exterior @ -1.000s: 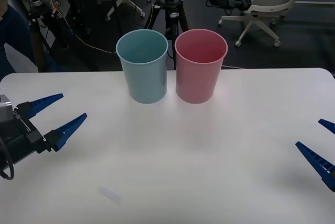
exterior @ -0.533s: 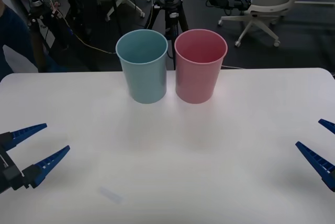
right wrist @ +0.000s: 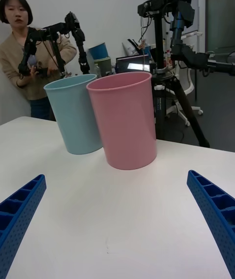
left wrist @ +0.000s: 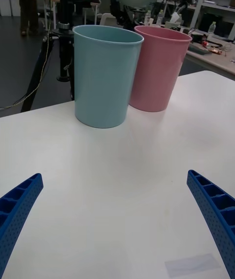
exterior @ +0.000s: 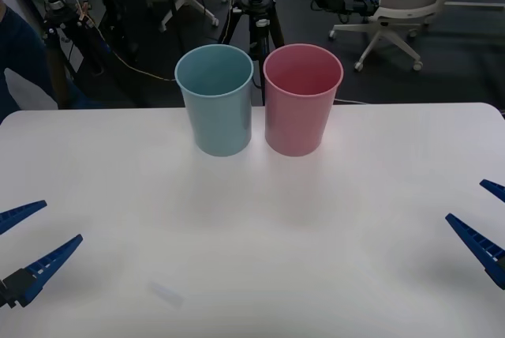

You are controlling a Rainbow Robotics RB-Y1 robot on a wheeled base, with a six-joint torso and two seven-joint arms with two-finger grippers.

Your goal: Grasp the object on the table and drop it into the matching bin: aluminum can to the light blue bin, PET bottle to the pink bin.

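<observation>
Smooth plastic blue bin (exterior: 215, 101) and pink bin (exterior: 302, 101) are seen on a smooth, matt white worktop (exterior: 260, 227); ribbed blue fingers (left wrist: 213, 210).

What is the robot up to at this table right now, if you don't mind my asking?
Nothing is being handled at this moment. The light blue bin and the pink bin stand upright side by side at the far side of the white table. The left gripper sits open and raised at the table's left edge, and the right gripper sits open at the right edge. Neither holds anything, and there is no can or bottle on the tabletop.
</observation>
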